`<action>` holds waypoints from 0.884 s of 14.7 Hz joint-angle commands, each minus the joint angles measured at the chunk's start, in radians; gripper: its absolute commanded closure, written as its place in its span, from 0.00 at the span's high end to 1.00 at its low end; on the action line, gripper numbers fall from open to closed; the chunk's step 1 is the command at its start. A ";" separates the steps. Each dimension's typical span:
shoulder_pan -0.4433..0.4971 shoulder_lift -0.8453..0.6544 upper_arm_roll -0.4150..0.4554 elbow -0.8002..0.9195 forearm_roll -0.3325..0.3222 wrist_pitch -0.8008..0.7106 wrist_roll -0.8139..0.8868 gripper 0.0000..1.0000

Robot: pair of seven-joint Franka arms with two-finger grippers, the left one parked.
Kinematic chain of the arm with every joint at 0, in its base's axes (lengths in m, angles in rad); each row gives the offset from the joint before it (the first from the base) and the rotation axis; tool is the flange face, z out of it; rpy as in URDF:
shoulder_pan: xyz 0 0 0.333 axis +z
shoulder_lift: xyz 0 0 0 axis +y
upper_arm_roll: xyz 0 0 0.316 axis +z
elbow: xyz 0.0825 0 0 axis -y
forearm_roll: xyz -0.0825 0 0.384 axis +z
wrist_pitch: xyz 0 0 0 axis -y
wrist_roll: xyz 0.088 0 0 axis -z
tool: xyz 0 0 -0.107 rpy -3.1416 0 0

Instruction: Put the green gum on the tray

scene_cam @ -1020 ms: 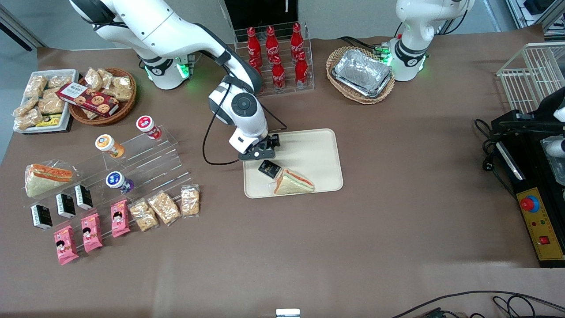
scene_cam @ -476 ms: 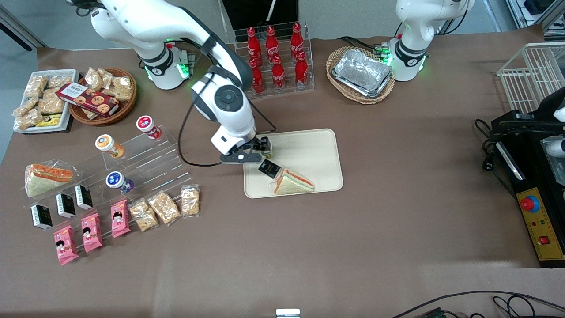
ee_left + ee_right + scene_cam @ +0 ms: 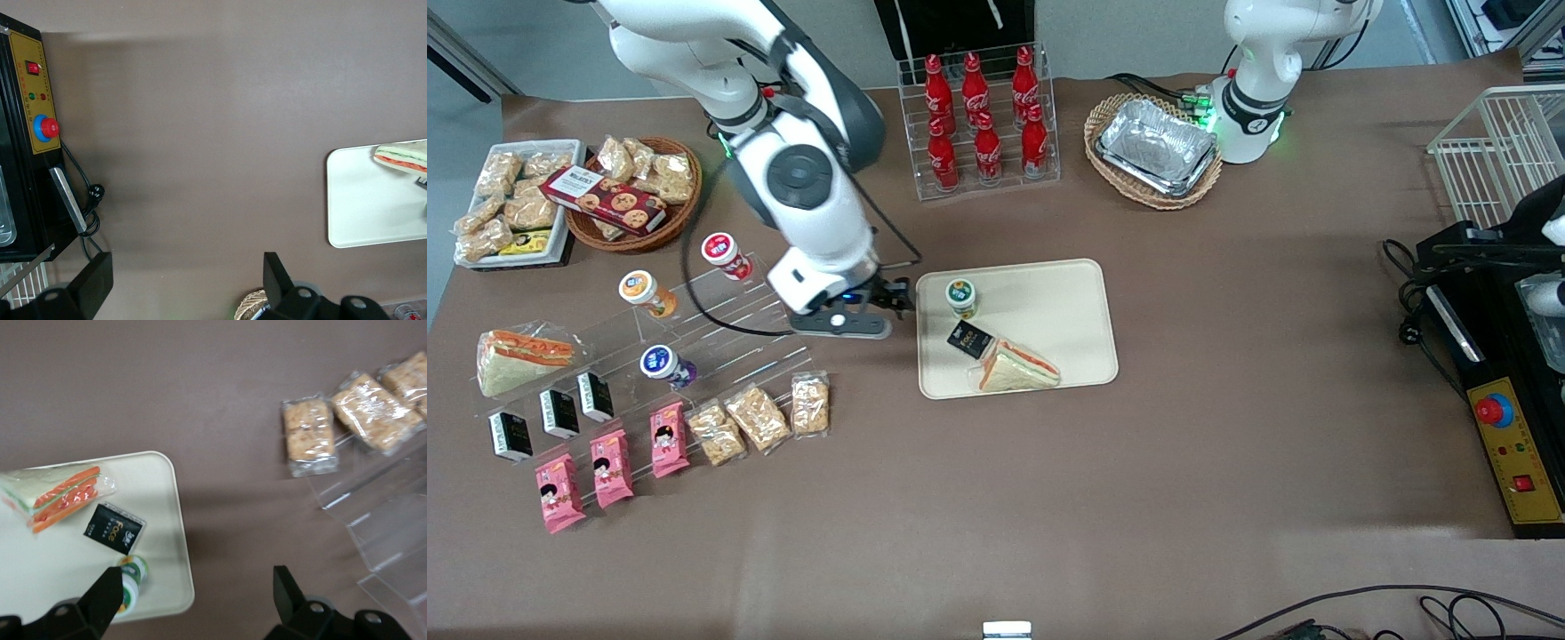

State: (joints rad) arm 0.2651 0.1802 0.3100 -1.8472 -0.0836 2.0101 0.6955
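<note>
While green gum [image 3: 961,296] stands on tray [image 3: 1049,284], tool [image 3: 896,300] (fingers spread) hangs beside it.

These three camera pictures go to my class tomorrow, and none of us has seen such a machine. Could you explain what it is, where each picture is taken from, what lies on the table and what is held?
The white machine is a robot arm ending in a two-finger gripper. One picture looks down on the table from the front; the other two come from cameras on the arms' wrists. The gripper is open, holds nothing, and hangs over the brown cloth beside the tray, toward the clear snack steps. On the cream tray stands the green gum, upright, with a small black packet and a wrapped sandwich nearer the front camera. The working arm's wrist camera shows the same three: green gum, packet, sandwich. Around lie cola bottles, baskets and more snacks.
</note>
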 commanded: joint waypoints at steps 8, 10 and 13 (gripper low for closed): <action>-0.181 -0.172 -0.038 0.157 0.059 -0.404 -0.241 1.00; -0.179 -0.197 -0.119 0.174 0.097 -0.450 -0.334 1.00; -0.178 -0.209 -0.218 0.190 0.116 -0.476 -0.483 1.00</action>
State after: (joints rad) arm 0.0921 -0.0181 0.1579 -1.6876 -0.0017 1.5797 0.3302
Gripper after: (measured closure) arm 0.000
